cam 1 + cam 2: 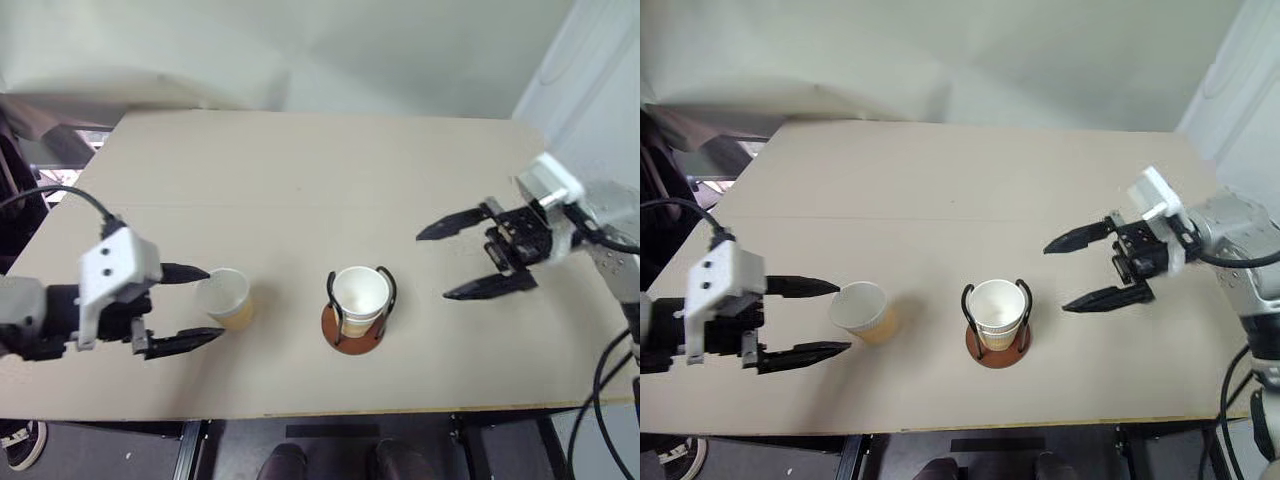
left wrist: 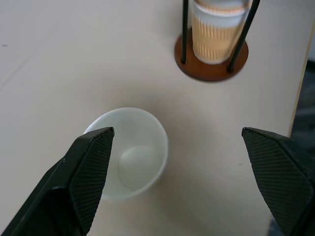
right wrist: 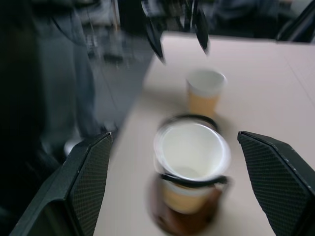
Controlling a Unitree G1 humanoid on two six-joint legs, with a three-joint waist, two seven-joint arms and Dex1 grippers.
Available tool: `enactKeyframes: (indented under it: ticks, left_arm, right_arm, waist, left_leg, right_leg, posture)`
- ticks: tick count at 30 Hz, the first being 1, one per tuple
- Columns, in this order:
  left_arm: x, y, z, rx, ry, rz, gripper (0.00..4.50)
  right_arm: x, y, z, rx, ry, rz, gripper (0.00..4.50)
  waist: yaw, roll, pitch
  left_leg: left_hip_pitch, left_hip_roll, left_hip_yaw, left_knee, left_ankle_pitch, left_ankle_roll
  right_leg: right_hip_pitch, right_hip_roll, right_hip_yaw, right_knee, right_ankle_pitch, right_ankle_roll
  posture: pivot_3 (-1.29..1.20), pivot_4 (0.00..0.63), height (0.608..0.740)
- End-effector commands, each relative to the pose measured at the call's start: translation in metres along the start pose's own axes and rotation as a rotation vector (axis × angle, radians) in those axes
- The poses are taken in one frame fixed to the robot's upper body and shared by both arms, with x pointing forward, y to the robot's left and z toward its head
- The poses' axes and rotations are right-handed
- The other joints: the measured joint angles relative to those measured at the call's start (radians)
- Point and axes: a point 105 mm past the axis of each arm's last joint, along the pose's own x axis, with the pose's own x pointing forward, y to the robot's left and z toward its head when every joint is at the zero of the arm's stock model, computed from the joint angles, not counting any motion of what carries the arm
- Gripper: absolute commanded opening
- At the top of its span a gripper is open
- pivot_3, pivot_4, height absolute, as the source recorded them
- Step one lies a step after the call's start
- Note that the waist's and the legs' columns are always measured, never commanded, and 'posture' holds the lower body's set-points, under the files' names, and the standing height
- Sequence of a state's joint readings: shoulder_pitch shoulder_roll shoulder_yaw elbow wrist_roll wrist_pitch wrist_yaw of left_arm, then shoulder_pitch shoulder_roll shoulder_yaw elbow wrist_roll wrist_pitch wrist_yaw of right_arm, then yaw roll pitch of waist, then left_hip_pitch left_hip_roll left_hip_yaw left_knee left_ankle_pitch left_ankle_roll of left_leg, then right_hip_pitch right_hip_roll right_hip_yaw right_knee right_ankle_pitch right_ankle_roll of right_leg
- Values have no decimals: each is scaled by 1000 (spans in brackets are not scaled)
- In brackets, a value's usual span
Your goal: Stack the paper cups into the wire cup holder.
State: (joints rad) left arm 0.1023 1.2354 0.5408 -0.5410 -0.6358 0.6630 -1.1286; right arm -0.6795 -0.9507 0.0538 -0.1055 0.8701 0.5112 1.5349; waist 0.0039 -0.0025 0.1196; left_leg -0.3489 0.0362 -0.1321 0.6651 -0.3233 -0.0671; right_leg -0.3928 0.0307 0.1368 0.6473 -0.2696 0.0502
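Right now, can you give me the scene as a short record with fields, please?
table: beige table
holder: wire cup holder upright near the front edge
in holder: stacked paper cups
loose cup: paper cup standing on the table, left of the holder
left gripper: open, fingers on both sides of the loose cup
right gripper: open, empty, right of the holder

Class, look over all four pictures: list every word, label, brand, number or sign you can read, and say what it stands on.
None can be read.
Loose cup: plain, no print seen.
Cups in the holder: pale orange ribbing only, no letters.
Left gripper and right gripper: no labels or marks seen.
Table: bare, no writing.
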Motion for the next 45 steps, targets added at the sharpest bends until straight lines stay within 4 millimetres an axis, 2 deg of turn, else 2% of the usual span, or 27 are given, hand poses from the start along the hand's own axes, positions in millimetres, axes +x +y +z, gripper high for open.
enactKeyframes:
  ticks: [1,4,7,12,13,17,21,25,28,31,35,39,42,45]
  left_arm:
    - [4,7,-4,65,48,10,4473]
    - [12,10,-16,93,122,5,4473]
    - [19,15,-19,116,139,9,4473]
    - [35,11,-31,157,203,-35,4473]
    - [39,11,-33,166,209,-34,4293]
    - [55,5,-28,172,167,-67,3185]
    - [59,7,-27,184,166,-63,1611]
    - [57,10,-17,191,121,-62,93]
    - [54,10,-11,191,93,-76,35]
    - [49,8,11,194,-10,-110,35]
    - [35,5,64,180,-288,-182,35]
    - [25,2,94,178,-461,-246,35]
    - [21,-2,112,179,-558,-292,35]
    - [27,-4,120,192,-585,-321,35]
  right_arm:
    - [-1,14,25,-46,-57,-28,4111]
    - [4,16,25,-38,-68,-58,4111]
    - [9,17,26,-40,-70,-75,4111]
    - [12,16,26,-48,-50,-99,4111]
    - [13,15,26,-48,-47,-103,4140]
    - [14,14,25,-50,-31,-119,4151]
    - [14,13,24,-51,-20,-130,4151]
    - [13,13,22,-48,-12,-137,4151]
    - [12,14,22,-44,-9,-137,4151]
    - [10,15,22,-42,-13,-140,4151]
    - [8,15,25,-50,-24,-150,4151]
    - [6,15,26,-57,-25,-165,4151]
    - [5,15,26,-59,-24,-174,4151]
    - [5,15,26,-61,-23,-183,4151]
  waist:
    - [-9,0,0]
    - [-11,0,0]
    - [-10,0,0]
    - [-9,-1,0]
    - [-9,-1,0]
    - [-8,-2,-1]
    - [-8,-2,-1]
    - [-8,-2,-1]
    - [-8,-2,-1]
    - [-6,-2,-1]
    - [-1,-2,-1]
    - [-3,-3,-2]
    - [-3,-3,-2]
    - [-3,-3,-2]
  left_leg:
    - [1,0,1,0,0,0]
    - [1,0,0,0,0,0]
    - [2,0,-1,0,-1,1]
    - [0,-1,-3,-1,-1,2]
    - [0,-1,-3,-1,-1,2]
    - [-2,-1,-4,-1,-1,2]
    - [-1,-1,-4,-1,-1,2]
    - [-1,-1,-4,-1,-1,1]
    - [-1,-1,-4,-1,-1,1]
    - [-2,-1,-4,-1,-1,1]
    - [-2,-2,-3,0,-1,1]
    - [-2,-3,-2,1,-1,1]
    - [-2,-3,-1,1,-1,1]
    - [-1,-3,-1,1,0,1]
  right_leg:
    - [0,1,0,1,0,0]
    - [0,1,0,1,0,0]
    - [-1,0,0,2,0,0]
    - [-3,-1,0,3,0,0]
    - [-3,-1,0,3,0,0]
    - [-5,-2,-1,3,0,1]
    - [-5,-2,-1,3,0,1]
    - [-5,-2,-1,3,1,1]
    - [-5,-2,-1,3,1,1]
    - [-5,-2,-1,3,1,1]
    - [-5,-2,-1,3,1,2]
    - [-5,-2,-1,4,2,3]
    - [-5,-2,-1,3,2,5]
    - [-5,-2,-1,3,2,7]
  posture:
    - [0,150,740]
    - [0,150,740]
    - [0,150,740]
    - [0,150,740]
    - [0,150,740]
    - [0,150,740]
    - [0,150,740]
    - [0,150,740]
    - [0,150,740]
    - [0,150,740]
    - [0,150,740]
    - [0,150,740]
    - [0,150,740]
    - [0,150,740]
